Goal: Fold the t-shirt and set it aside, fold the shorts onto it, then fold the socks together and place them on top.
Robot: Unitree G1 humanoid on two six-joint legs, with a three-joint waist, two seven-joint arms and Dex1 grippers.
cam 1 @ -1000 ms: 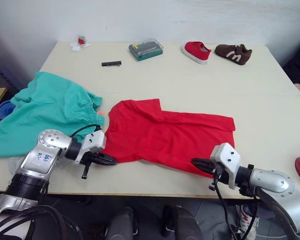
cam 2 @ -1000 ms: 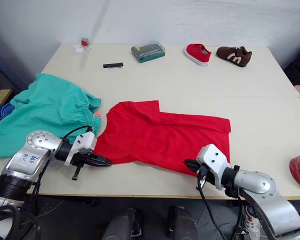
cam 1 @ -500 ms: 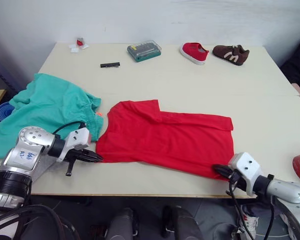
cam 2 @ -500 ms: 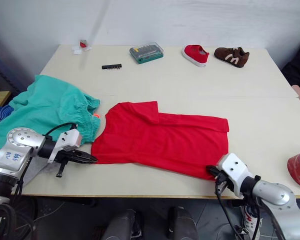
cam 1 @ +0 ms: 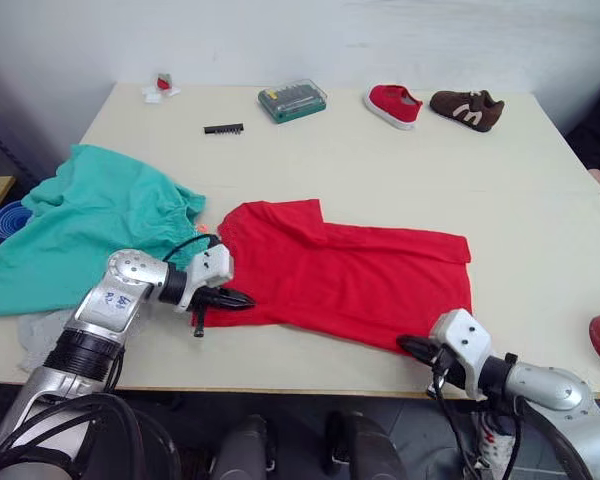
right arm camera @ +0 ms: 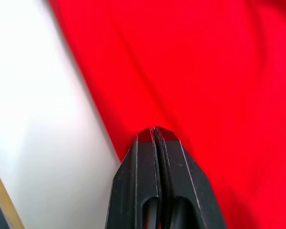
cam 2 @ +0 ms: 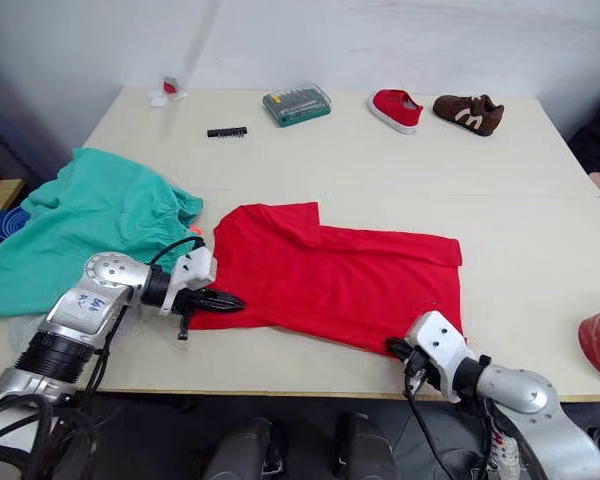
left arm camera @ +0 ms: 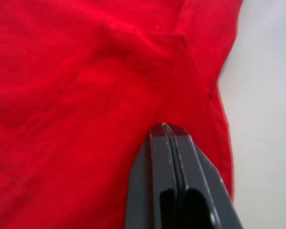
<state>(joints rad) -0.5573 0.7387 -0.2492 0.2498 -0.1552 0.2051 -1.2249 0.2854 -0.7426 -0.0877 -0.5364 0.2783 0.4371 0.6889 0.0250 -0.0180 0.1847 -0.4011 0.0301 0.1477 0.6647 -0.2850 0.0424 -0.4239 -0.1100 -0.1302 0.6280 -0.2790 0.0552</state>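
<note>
Cream table [cam 1: 540, 230]: t-shirt [cam 1: 350, 275] flat, shorts [cam 1: 90, 225] touching its left; 2 shoes [cam 1: 392, 103], bit case [cam 1: 292, 99] far back; left gripper [left arm camera: 168, 130], right gripper [right arm camera: 153, 132] pressed together on shirt edges

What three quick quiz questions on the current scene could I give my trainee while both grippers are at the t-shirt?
1. True or false: the left gripper is shut at the near-left edge of the t-shirt.
2. Which lies to the robot's left of the t-shirt? A) the shorts B) the red shoe C) the brown shoe
3. Fill in: the right gripper sits at the t-shirt's near-____ corner.

Key:
1. True; its fingers are pressed together over the red cloth.
2. A
3. right
</note>
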